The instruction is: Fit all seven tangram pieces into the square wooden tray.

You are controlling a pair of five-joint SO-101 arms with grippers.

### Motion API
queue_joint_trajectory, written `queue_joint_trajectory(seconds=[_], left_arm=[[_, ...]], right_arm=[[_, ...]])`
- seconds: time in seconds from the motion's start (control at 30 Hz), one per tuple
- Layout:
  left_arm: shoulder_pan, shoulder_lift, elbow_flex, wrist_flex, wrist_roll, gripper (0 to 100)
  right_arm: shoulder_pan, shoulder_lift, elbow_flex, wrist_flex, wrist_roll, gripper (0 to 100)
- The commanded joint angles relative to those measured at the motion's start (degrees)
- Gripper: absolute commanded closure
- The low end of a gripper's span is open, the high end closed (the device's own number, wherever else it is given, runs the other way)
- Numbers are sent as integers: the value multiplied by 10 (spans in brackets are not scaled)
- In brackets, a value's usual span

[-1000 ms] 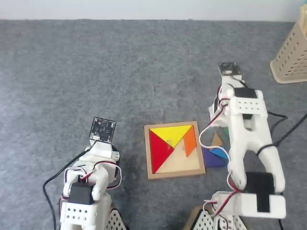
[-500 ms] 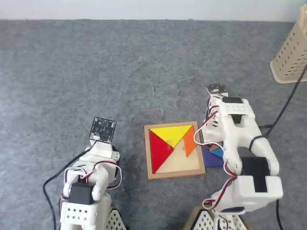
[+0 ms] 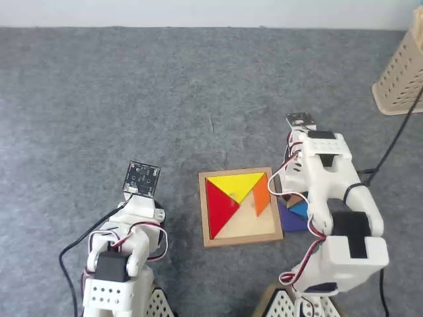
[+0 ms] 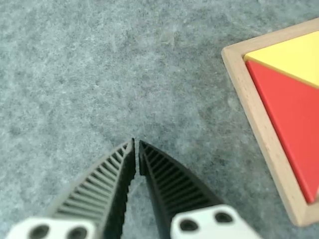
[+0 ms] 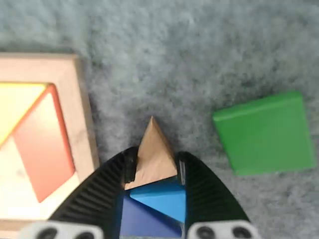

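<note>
Left gripper [image 4: 135,149]: jaws closed, empty, over the carpet [image 4: 75,59] left of the tray [image 3: 202,211], prob. parked out of the way. Tray holds yellow triangle [image 3: 234,183], red triangle [image 3: 221,208] & orange piece [image 3: 262,195]; rest is bare wood, so approx. 4 pcs to go. Right gripper [image 5: 155,155], just right of tray, pinches tan triangle [image 5: 152,142] by its two sides, likely for pickup. Blue triangle [image 5: 159,196] touches it; green square [image 5: 264,132] sits apart.
</note>
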Motion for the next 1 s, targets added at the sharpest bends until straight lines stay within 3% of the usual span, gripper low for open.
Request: queue_joint_trajectory(seconds=[0.0, 0.43, 0.67, 0.97], left_arm=[[-4, -12, -11, 4, 3, 988], [-4, -12, -11, 4, 3, 988], [-4, -12, -11, 4, 3, 988], [-4, -12, -11, 4, 3, 988]], right_arm=[[0, -2, -58, 1, -4, 965], [-20, -41, -150, 56, 24, 994], [-172, -191, -55, 58, 40, 987], [-269, -95, -62, 53, 34, 988]])
